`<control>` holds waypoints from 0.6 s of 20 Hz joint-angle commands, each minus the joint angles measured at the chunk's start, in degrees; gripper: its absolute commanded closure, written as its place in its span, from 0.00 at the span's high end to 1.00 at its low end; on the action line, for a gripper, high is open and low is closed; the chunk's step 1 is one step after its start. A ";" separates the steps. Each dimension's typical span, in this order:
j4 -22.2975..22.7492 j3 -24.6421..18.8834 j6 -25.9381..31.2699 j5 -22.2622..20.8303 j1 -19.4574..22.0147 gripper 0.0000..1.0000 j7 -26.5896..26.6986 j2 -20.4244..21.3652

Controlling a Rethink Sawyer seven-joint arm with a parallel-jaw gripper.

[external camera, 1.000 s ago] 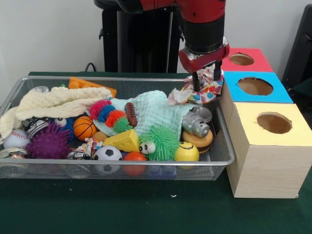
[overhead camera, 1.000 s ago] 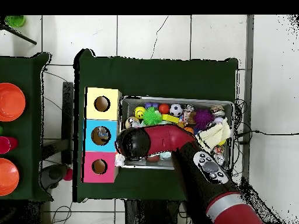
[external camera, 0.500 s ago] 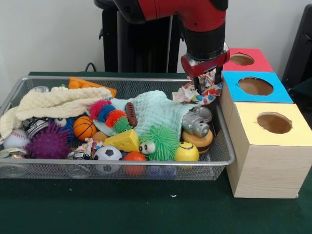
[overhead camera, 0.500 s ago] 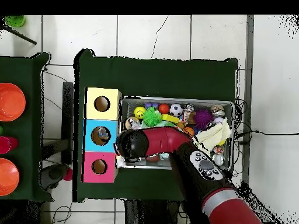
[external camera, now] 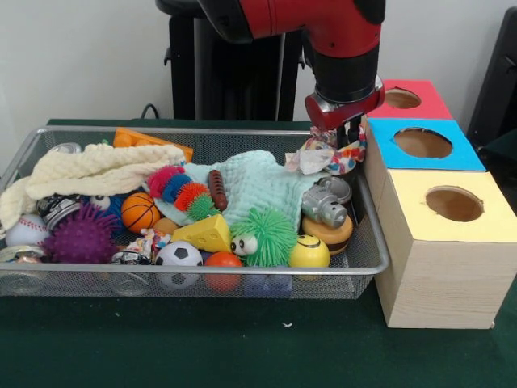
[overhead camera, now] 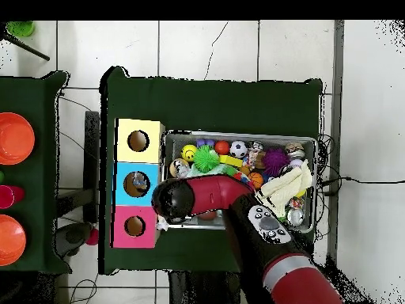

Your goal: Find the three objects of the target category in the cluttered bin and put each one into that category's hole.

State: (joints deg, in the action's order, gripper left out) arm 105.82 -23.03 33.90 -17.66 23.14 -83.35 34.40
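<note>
My arm (external camera: 323, 24) was red and black, cloth (external camera: 327, 155) white with multicoloured dots, worktop (external camera: 202, 347) dark green, boxes topped red (external camera: 420, 109), blue (external camera: 460, 158), yellow (external camera: 485, 230).

The gripper (external camera: 346, 139), closed on a patterned multicoloured cloth (external camera: 327, 157), hangs over the wire mesh bin's (external camera: 242, 279) corner. Just beside it stands the blue-topped wooden box (external camera: 422, 144), its round hole unobstructed. Below, toys crowd the bin.

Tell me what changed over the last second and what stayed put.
The gripper sank and moved toward the blue box, shutting on the patterned cloth in the wire bin. The balls, the other cloths and the three boxes did not move.
</note>
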 commanded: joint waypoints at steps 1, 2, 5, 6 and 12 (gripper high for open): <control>-3.35 2.82 -0.80 -1.94 -1.76 0.00 -6.51 1.07; -3.59 3.11 -0.64 -2.03 -1.95 0.00 -6.40 1.55; -4.95 4.29 0.82 -2.84 -2.98 0.00 -5.73 2.48; -5.54 4.63 1.65 -3.40 -3.31 0.00 -4.99 2.84; -9.03 7.45 4.09 -8.16 -5.66 0.00 -1.16 5.10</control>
State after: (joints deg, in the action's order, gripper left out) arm 103.96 -19.30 33.91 -20.15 18.56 -83.35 37.23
